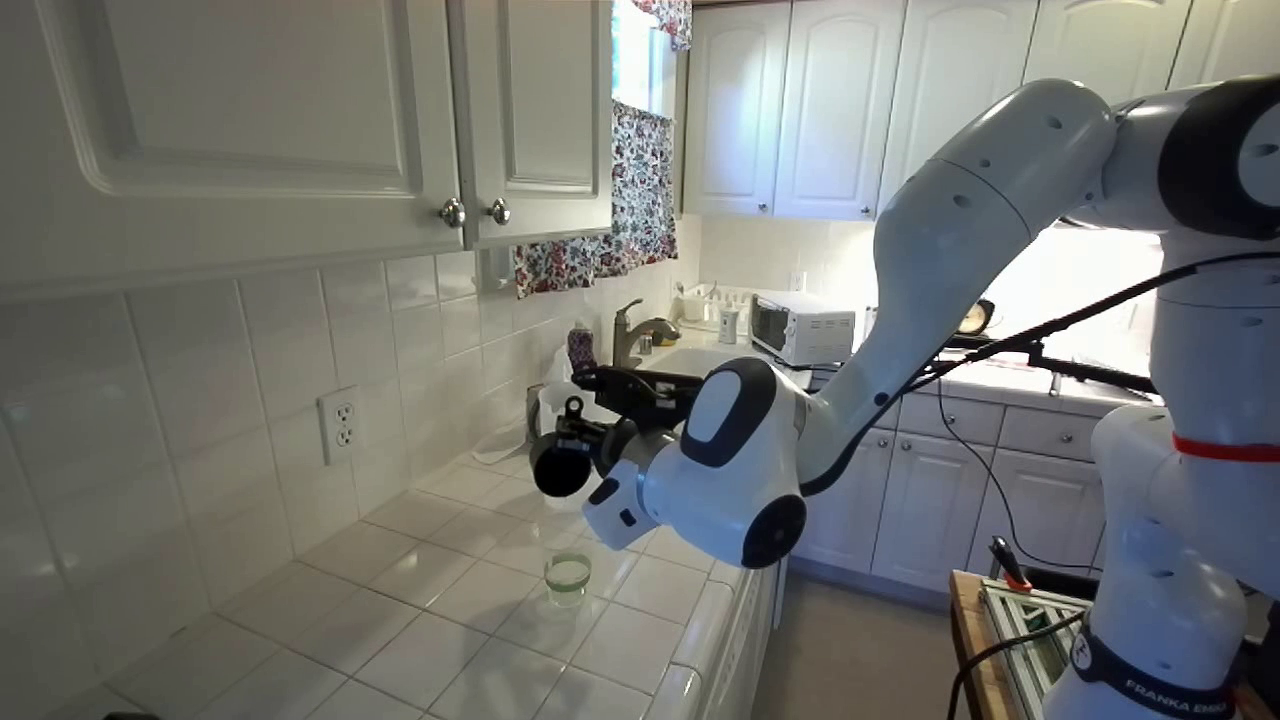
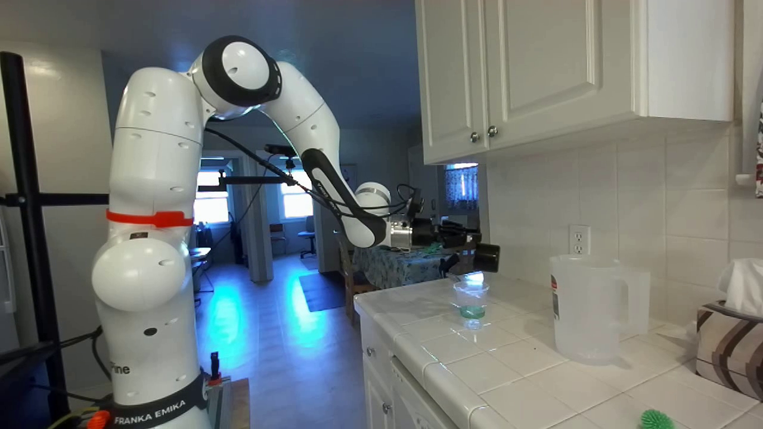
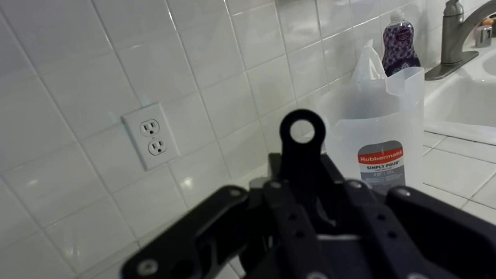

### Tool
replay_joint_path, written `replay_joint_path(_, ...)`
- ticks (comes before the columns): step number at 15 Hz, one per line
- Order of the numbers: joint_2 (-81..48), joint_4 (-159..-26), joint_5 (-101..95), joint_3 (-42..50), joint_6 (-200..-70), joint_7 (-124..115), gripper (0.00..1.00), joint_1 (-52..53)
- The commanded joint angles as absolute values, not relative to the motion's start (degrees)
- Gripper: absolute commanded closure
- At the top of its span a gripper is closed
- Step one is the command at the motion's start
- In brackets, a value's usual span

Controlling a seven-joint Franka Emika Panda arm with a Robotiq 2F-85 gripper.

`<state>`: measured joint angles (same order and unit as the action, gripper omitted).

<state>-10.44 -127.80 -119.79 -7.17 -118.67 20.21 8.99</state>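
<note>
A: Progress?
B: Grasp done: hand (image 3: 303, 168) pinches black cup (image 1: 562, 468), held above counter (image 1: 400, 620); release not yet done.
A: And clear cup (image 1: 567, 595)?
B: On counter, six o'clock from black cup in an exterior view.

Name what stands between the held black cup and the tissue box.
The translucent pitcher stands between the black cup and the tissue box, in an exterior view.

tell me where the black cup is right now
The gripper holds the black cup, left of centre in an exterior view, above the clear cup.
</note>
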Motion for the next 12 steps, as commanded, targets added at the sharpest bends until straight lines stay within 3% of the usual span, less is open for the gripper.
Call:
replay_joint_path(1,-10.5,-128.5,-121.7,-7.4,-116.6,21.0,0.94,9.2)
replay_joint_path(12,-10.4,-128.7,-122.7,-7.5,-116.3,20.9,0.94,9.3)
